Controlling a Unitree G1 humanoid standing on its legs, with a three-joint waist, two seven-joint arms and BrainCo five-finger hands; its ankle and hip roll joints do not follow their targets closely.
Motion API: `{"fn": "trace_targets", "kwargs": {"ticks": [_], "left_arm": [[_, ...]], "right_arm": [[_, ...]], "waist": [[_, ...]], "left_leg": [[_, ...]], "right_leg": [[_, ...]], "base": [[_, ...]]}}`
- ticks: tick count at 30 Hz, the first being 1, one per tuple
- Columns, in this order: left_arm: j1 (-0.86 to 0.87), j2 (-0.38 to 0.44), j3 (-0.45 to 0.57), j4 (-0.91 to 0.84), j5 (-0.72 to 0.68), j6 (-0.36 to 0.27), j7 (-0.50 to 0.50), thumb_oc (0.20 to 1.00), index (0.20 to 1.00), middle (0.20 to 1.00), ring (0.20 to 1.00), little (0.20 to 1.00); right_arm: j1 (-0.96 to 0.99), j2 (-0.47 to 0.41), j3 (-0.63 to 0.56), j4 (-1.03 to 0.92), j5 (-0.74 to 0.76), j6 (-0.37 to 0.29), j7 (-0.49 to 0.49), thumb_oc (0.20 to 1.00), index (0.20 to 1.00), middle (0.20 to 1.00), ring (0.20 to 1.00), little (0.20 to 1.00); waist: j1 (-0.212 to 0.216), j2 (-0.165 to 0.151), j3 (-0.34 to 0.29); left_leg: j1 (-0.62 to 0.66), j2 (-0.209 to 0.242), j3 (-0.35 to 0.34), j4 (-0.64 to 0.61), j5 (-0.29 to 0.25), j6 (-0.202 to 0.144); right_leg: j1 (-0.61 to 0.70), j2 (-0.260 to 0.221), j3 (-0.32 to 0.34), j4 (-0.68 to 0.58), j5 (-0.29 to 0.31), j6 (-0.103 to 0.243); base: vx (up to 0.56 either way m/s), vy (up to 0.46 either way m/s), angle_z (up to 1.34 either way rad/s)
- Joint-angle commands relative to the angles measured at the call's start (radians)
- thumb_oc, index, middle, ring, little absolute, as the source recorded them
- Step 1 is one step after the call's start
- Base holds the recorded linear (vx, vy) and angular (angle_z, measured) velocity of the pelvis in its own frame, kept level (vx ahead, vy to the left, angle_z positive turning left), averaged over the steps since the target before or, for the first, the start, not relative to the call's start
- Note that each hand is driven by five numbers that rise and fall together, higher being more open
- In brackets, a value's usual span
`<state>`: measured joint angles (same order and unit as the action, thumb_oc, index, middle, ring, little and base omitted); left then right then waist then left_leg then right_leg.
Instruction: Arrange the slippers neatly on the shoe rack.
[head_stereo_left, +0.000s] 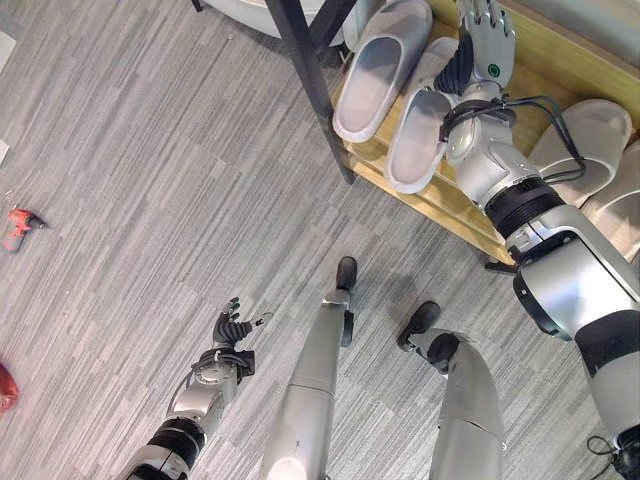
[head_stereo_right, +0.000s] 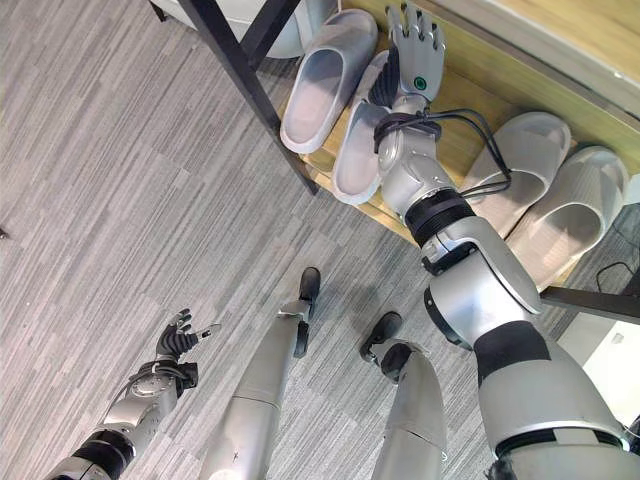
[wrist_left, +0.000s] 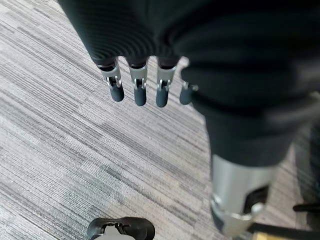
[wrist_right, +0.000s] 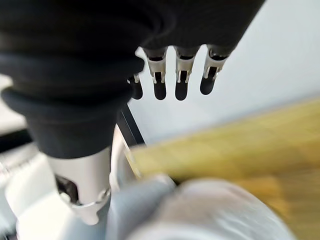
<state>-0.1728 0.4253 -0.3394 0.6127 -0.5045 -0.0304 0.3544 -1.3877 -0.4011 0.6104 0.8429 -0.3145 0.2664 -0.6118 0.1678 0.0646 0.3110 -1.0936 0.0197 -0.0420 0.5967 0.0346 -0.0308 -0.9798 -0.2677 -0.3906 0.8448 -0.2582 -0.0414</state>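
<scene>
A wooden shoe rack shelf (head_stereo_left: 436, 203) in a black metal frame holds two pairs of pale grey slippers. The left pair lies side by side: one slipper (head_stereo_left: 378, 66) by the black post, the other (head_stereo_left: 418, 142) beside it. My right hand (head_stereo_left: 487, 36) reaches over that second slipper towards the back of the shelf, fingers (wrist_right: 180, 84) straight and holding nothing. The second pair (head_stereo_right: 527, 165) (head_stereo_right: 572, 214) lies further right on the same shelf. My left hand (head_stereo_left: 232, 328) hangs low over the floor, open and empty, its fingers (wrist_left: 138, 93) relaxed.
A black frame post (head_stereo_left: 310, 80) slants down just left of the left pair. A small red tool (head_stereo_left: 20, 226) lies on the grey floor at far left, and another red thing (head_stereo_left: 5, 386) at the left edge. A white rounded object (head_stereo_left: 250, 12) sits behind the rack.
</scene>
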Motion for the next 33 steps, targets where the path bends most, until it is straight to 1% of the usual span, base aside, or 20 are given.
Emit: {"fn": "trace_targets", "kwargs": {"ticks": [1, 2, 4, 5, 6, 7, 11, 15, 19, 21, 22, 24, 26, 30, 33], "left_arm": [[-0.036, 0.013, 0.044, 0.052, -0.023, 0.000, 0.019, 1.000, 1.000, 1.000, 1.000, 1.000], [-0.048, 0.007, 0.048, 0.058, -0.020, 0.009, 0.021, 1.000, 1.000, 1.000, 1.000, 1.000], [-0.057, 0.005, 0.049, 0.064, -0.018, 0.014, 0.022, 1.000, 1.000, 1.000, 1.000, 1.000], [-0.057, 0.006, 0.048, 0.064, -0.018, 0.014, 0.022, 1.000, 1.000, 1.000, 1.000, 1.000], [-0.059, 0.003, 0.052, 0.067, -0.010, 0.021, 0.026, 1.000, 1.000, 1.000, 1.000, 1.000], [-0.057, 0.004, 0.051, 0.067, -0.010, 0.021, 0.026, 1.000, 1.000, 1.000, 1.000, 1.000], [-0.074, 0.003, 0.049, 0.079, 0.004, 0.033, 0.036, 1.000, 1.000, 1.000, 1.000, 1.000], [-0.090, 0.001, 0.048, 0.079, 0.017, 0.037, 0.048, 1.000, 1.000, 1.000, 1.000, 1.000], [-0.101, -0.005, 0.048, 0.078, 0.012, 0.035, 0.055, 1.000, 1.000, 1.000, 1.000, 1.000], [-0.099, -0.007, 0.045, 0.081, 0.012, 0.033, 0.058, 1.000, 1.000, 1.000, 1.000, 1.000], [-0.099, -0.007, 0.045, 0.081, 0.012, 0.033, 0.058, 1.000, 1.000, 1.000, 1.000, 1.000], [-0.093, -0.006, 0.046, 0.087, 0.013, 0.027, 0.060, 1.000, 1.000, 1.000, 1.000, 1.000], [-0.096, -0.006, 0.046, 0.087, 0.010, 0.023, 0.064, 1.000, 1.000, 1.000, 1.000, 1.000], [-0.106, -0.009, 0.048, 0.099, 0.006, 0.022, 0.066, 1.000, 1.000, 1.000, 1.000, 1.000], [-0.106, -0.008, 0.052, 0.105, 0.005, 0.022, 0.068, 1.000, 1.000, 1.000, 1.000, 1.000]], "right_arm": [[0.011, -0.006, -0.074, -0.104, 0.068, -0.042, -0.069, 1.000, 1.000, 1.000, 1.000, 1.000], [0.059, 0.006, -0.138, -0.190, 0.109, -0.075, -0.097, 1.000, 1.000, 1.000, 1.000, 1.000], [0.115, 0.022, -0.183, -0.253, 0.138, -0.095, -0.107, 1.000, 1.000, 1.000, 1.000, 1.000], [0.119, 0.022, -0.185, -0.257, 0.137, -0.094, -0.107, 1.000, 1.000, 1.000, 1.000, 1.000], [0.177, 0.040, -0.226, -0.316, 0.167, -0.127, -0.124, 1.000, 1.000, 1.000, 1.000, 1.000], [0.182, 0.039, -0.229, -0.321, 0.166, -0.126, -0.124, 1.000, 1.000, 1.000, 1.000, 1.000], [0.278, 0.088, -0.253, -0.403, 0.207, -0.177, -0.104, 1.000, 1.000, 1.000, 1.000, 1.000], [0.312, 0.116, -0.238, -0.390, 0.235, -0.186, -0.081, 1.000, 1.000, 1.000, 1.000, 1.000], [0.335, 0.138, -0.240, -0.379, 0.265, -0.198, -0.078, 1.000, 1.000, 1.000, 1.000, 1.000], [0.344, 0.169, -0.243, -0.348, 0.300, -0.217, -0.075, 1.000, 1.000, 1.000, 1.000, 1.000], [0.343, 0.169, -0.243, -0.347, 0.300, -0.218, -0.076, 1.000, 1.000, 1.000, 1.000, 1.000], [0.336, 0.200, -0.242, -0.275, 0.336, -0.228, -0.078, 1.000, 1.000, 1.000, 1.000, 1.000], [0.332, 0.211, -0.247, -0.241, 0.354, -0.229, -0.084, 1.000, 1.000, 1.000, 1.000, 1.000], [0.337, 0.211, -0.245, -0.207, 0.354, -0.228, -0.085, 1.000, 1.000, 1.000, 1.000, 1.000], [0.346, 0.194, -0.241, -0.210, 0.341, -0.220, -0.086, 1.000, 1.000, 1.000, 1.000, 1.000]], "waist": [[0.016, -0.030, 0.021], [0.002, -0.031, 0.025], [-0.005, -0.035, 0.027], [-0.005, -0.036, 0.027], [-0.014, -0.037, 0.030], [-0.013, -0.038, 0.029], [-0.021, -0.046, 0.039], [-0.020, -0.050, 0.043], [-0.021, -0.049, 0.045], [-0.015, -0.044, 0.047], [-0.016, -0.044, 0.047], [-0.007, -0.040, 0.052], [-0.003, -0.036, 0.053], [-0.001, -0.032, 0.056], [-0.002, -0.035, 0.059]], "left_leg": [[0.048, -0.015, 0.052, -0.016, -0.100, 0.016], [0.055, -0.015, 0.052, -0.017, -0.101, 0.017], [0.064, -0.013, 0.052, -0.022, -0.102, 0.017], [0.066, -0.014, 0.052, -0.023, -0.102, 0.017], [0.076, -0.012, 0.052, -0.025, -0.103, 0.018], [0.077, -0.012, 0.052, -0.026, -0.103, 0.018], [0.094, -0.006, 0.055, -0.031, -0.101, 0.017], [0.102, -0.004, 0.053, -0.034, -0.099, 0.016], [0.106, -0.004, 0.051, -0.037, -0.096, 0.013], [0.108, -0.005, 0.049, -0.041, -0.093, 0.013], [0.108, -0.005, 0.048, -0.041, -0.093, 0.013], [0.111, -0.005, 0.047, -0.044, -0.090, 0.011], [0.114, -0.006, 0.048, -0.050, -0.087, 0.009], [0.119, -0.006, 0.050, -0.052, -0.086, 0.008], [0.122, -0.007, 0.051, -0.048, -0.089, 0.010]], "right_leg": [[0.047, 0.055, 0.014, -0.111, -0.001, 0.066], [0.053, 0.058, 0.016, -0.118, 0.000, 0.066], [0.063, 0.062, 0.016, -0.123, -0.001, 0.065], [0.064, 0.062, 0.016, -0.123, -0.001, 0.065], [0.073, 0.065, 0.016, -0.127, -0.001, 0.064], [0.075, 0.065, 0.016, -0.128, -0.001, 0.064], [0.095, 0.071, 0.014, -0.145, 0.004, 0.062], [0.103, 0.079, 0.015, -0.152, 0.008, 0.062], [0.107, 0.082, 0.011, -0.155, 0.006, 0.061], [0.110, 0.083, 0.010, -0.155, 0.005, 0.061], [0.110, 0.083, 0.010, -0.155, 0.005, 0.061], [0.116, 0.082, 0.007, -0.156, 0.006, 0.063], [0.119, 0.081, 0.007, -0.158, 0.006, 0.064], [0.123, 0.079, 0.005, -0.157, 0.004, 0.065], [0.127, 0.080, 0.006, -0.155, 0.004, 0.065]], "base": [[0.00, 0.008, -0.05], [0.00, -0.008, -0.04], [0.00, -0.004, -0.02], [0.00, 0.003, -0.05], [0.00, 0.002, -0.08], [0.00, 0.004, -0.09], [-0.01, -0.014, -0.05], [-0.02, -0.013, -0.06], [-0.01, -0.011, -0.04], [0.00, 0.000, 0.00], [0.00, 0.000, 0.00], [0.00, 0.000, 0.00], [0.00, 0.000, 0.00], [0.00, 0.000, 0.01], [0.00, 0.000, 0.00]]}}
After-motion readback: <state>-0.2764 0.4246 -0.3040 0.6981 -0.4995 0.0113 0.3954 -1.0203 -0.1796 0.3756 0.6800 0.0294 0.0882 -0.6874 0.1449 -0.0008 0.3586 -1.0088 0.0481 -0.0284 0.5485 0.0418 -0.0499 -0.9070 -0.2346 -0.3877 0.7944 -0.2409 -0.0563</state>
